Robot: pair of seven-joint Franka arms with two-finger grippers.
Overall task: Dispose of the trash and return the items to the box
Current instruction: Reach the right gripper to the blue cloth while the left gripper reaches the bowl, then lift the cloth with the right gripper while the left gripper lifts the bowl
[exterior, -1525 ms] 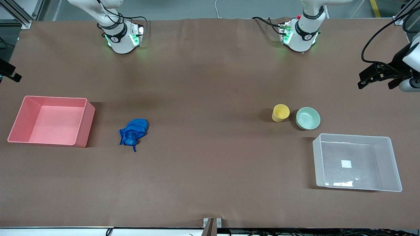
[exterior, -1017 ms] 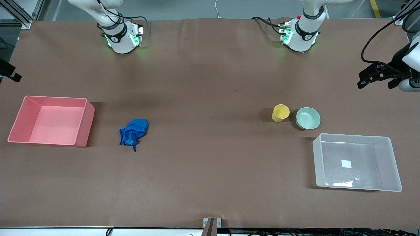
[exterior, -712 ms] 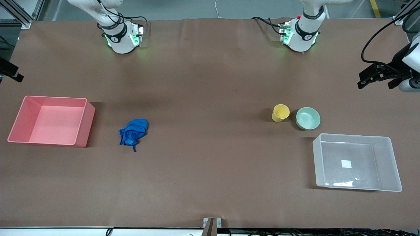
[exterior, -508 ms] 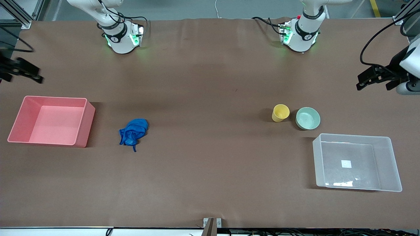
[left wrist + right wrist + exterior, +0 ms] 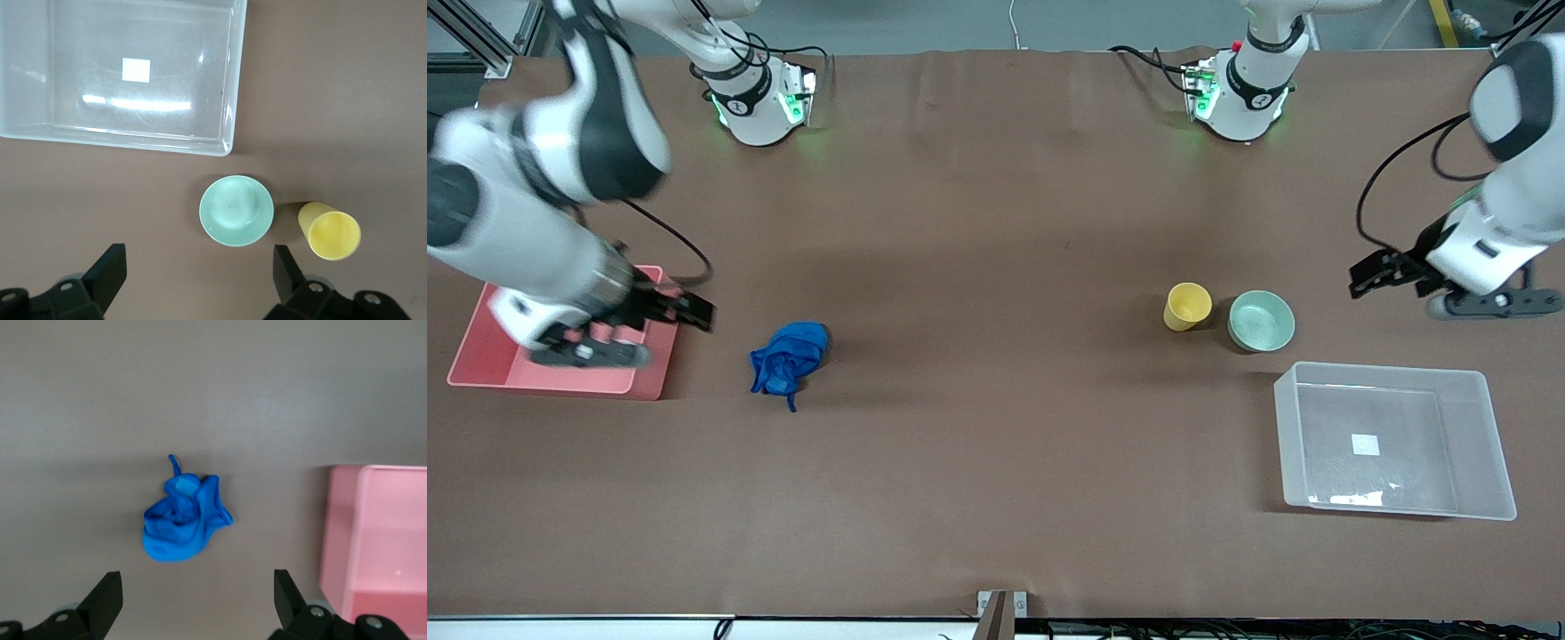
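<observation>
The blue cloth wad [image 5: 787,357] lies on the table beside the pink bin [image 5: 480,360]; it also shows in the right wrist view [image 5: 183,523]. My right gripper [image 5: 689,309] is open and empty, in the air over the pink bin's edge toward the cloth [image 5: 198,587]. The yellow cup [image 5: 1187,306] and the mint-green bowl [image 5: 1261,321] stand side by side, farther from the camera than the clear box [image 5: 1285,427]. My left gripper [image 5: 1374,271] is open and empty, over the table beside the bowl. The left wrist view shows my left gripper [image 5: 200,263], the bowl [image 5: 236,210], the cup [image 5: 329,231] and the box [image 5: 230,100].
The pink bin also shows in the right wrist view [image 5: 373,520]; the right arm hides part of it in the front view. A white sticker [image 5: 1365,444] lies on the clear box's bottom. Both arm bases [image 5: 760,98] stand at the table's edge farthest from the camera.
Both arms have swung in from the table's ends: the right gripper to over the pink bin's edge, the left gripper toward the bowl. The cloth, cup, bowl and bins have not moved.
</observation>
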